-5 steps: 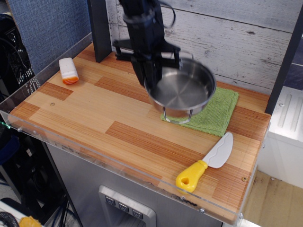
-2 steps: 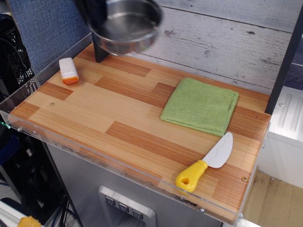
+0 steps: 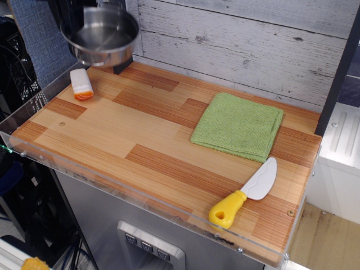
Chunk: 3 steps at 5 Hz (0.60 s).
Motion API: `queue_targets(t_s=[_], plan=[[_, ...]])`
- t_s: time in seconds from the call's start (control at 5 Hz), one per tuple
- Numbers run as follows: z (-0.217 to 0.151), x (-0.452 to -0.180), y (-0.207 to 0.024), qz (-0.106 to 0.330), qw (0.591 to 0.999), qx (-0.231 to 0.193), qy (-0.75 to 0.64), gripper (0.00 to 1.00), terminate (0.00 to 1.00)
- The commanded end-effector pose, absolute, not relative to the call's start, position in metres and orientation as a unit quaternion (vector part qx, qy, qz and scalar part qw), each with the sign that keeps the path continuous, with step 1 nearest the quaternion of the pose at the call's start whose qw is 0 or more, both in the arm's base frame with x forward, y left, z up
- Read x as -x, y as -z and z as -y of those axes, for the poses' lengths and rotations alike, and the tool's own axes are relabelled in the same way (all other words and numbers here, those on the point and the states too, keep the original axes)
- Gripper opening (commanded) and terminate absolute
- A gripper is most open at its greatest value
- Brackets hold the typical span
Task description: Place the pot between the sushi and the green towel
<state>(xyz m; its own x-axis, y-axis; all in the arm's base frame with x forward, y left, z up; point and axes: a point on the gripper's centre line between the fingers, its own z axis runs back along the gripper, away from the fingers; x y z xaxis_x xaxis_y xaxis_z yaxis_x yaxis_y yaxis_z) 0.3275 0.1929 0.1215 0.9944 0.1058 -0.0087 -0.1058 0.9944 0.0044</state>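
The shiny steel pot (image 3: 101, 35) hangs in the air at the top left, above and just behind the sushi (image 3: 81, 84), a white piece with an orange layer lying on the wooden board near the left edge. My gripper (image 3: 85, 10) is dark, mostly hidden behind the pot's far rim and cut off by the top of the frame. It holds the pot by that rim. The green towel (image 3: 239, 125) lies flat at the right back of the board, with nothing on it.
A toy knife (image 3: 244, 194) with a yellow handle lies at the front right. A black post (image 3: 122, 63) stands behind the pot against the plank wall. A clear acrylic lip (image 3: 112, 183) runs along the wooden board's (image 3: 140, 140) front and left edges.
The pot was lifted off the green towel and carried up and to the left; it now hangs over the back left corner, near the sushi. The towel is uncovered.
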Motion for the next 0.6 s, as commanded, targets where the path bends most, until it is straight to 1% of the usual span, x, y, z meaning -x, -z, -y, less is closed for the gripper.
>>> queue_targets(t_s=[0.0, 0.2, 0.4], plan=[[-0.186, -0.322, -0.085, -0.04, 0.999, -0.012, -0.024, 0.0, 0.0], [-0.174, -0.321, -0.079, -0.044, 0.999, -0.002, -0.016, 0.0, 0.0], [-0.163, -0.32, -0.067, -0.052, 0.998, 0.013, -0.012, 0.0, 0.0]])
